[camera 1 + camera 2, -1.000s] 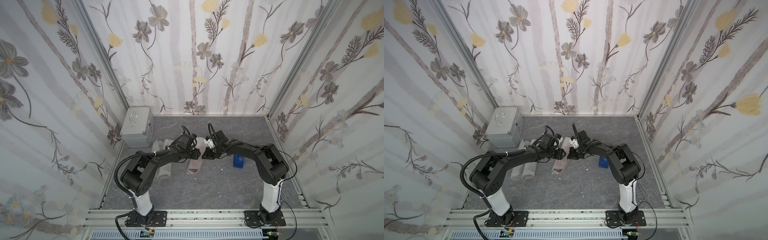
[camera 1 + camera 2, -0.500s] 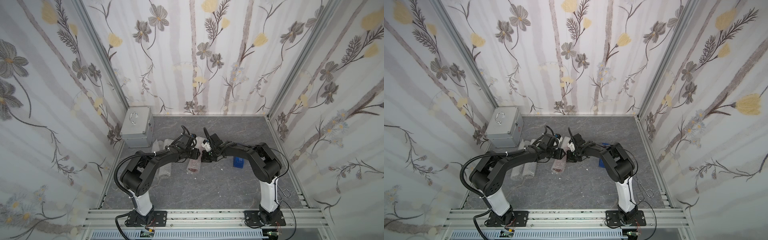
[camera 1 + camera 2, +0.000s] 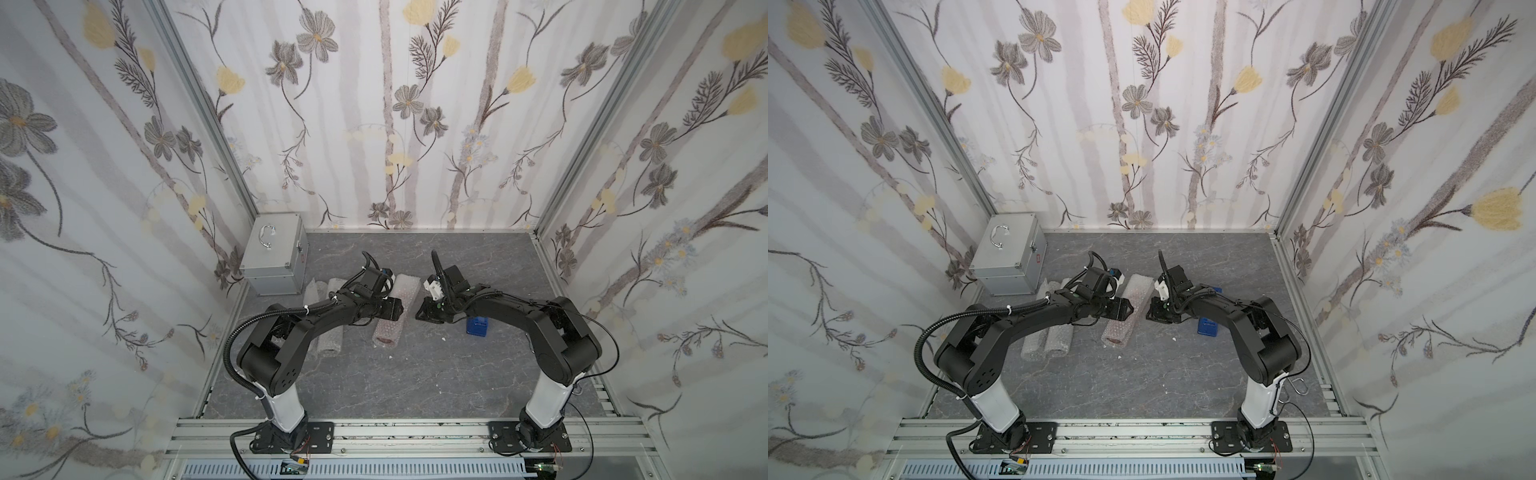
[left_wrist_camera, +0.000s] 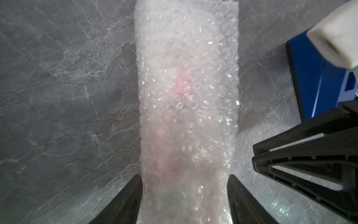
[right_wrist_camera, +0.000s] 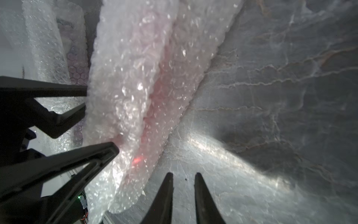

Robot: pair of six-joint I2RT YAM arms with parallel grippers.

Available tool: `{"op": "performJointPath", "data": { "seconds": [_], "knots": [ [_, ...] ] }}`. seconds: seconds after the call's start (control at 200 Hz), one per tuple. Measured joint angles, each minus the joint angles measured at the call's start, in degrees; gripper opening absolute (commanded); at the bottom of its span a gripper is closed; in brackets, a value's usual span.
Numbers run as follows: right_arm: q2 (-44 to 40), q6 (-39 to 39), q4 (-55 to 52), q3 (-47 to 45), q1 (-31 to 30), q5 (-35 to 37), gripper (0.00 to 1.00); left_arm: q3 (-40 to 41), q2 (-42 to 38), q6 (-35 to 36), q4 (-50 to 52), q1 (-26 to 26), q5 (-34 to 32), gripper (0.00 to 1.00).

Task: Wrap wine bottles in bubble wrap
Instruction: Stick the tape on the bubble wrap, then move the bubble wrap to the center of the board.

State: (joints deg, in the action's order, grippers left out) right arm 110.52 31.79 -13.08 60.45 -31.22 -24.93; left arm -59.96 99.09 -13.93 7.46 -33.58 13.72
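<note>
Wine bottle (image 4: 181, 85): only a pink blur inside bubble wrap (image 4: 186, 35), outline indistinct.

Left arm (image 3: 332, 313), right arm (image 3: 511, 309): matte black links, rounded joint housings; small hole pattern on housing farthest from gripper.
Link farthest from each gripper: white column (image 3: 286, 411) on black base plate (image 3: 320, 432).
Left arm: black corrugated conduit (image 3: 229, 351) routed from base toward gripper, secured by white cable ties (image 3: 306, 308).
Right arm: black cable loop (image 3: 436, 266) and white block (image 3: 432, 288) just behind gripper.
Left gripper (image 4: 184, 175), right gripper (image 5: 183, 174): black tapered fingers (image 4: 124, 201), triangular cut-outs, black inner faces.
</note>
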Motion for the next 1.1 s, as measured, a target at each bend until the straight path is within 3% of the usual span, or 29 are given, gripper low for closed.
{"op": "performJointPath", "data": {
  "seconds": [0.185, 0.26, 0.31, 0.335, 0.43, 0.62, 0.899, 1.099],
  "knots": [
    [-3.30, 5.31, 8.00, -4.74, 0.31, -2.27, 0.64, -3.78, -3.39, 0.55, 2.43, -0.07, 3.19, 1.00],
    [-3.28, 8.48, 11.52, -6.05, 0.00, -2.60, 0.82, -4.76, -4.55, 1.79, 3.67, 0.22, 4.46, 1.00],
    [-2.95, 9.70, 13.44, -6.36, -0.39, -2.97, 0.86, -5.03, -5.25, 2.12, 4.33, 0.59, 5.14, 1.00],
    [-2.56, 10.71, 14.88, -6.36, -0.66, -3.32, 0.95, -5.05, -5.60, 2.45, 4.57, 0.90, 5.75, 1.00],
    [-0.57, 13.38, 19.65, -6.34, -1.18, -4.04, 1.00, -5.07, -7.06, 3.65, 5.22, 3.23, 5.97, 1.00],
    [6.43, 17.05, 24.65, -2.62, -1.20, -4.13, 0.98, -4.20, -10.25, 6.32, 5.29, 10.29, 5.73, 1.00],
    [17.57, 17.42, 25.46, 8.59, -2.51, -6.84, 0.70, -1.44, -14.82, 6.45, 4.15, 21.16, 3.21, 1.00],
    [21.16, 17.53, 28.74, 11.10, -5.64, -8.46, 0.59, -0.33, -16.96, 6.64, 3.08, 25.20, 2.99, 1.00]
  ]
}}
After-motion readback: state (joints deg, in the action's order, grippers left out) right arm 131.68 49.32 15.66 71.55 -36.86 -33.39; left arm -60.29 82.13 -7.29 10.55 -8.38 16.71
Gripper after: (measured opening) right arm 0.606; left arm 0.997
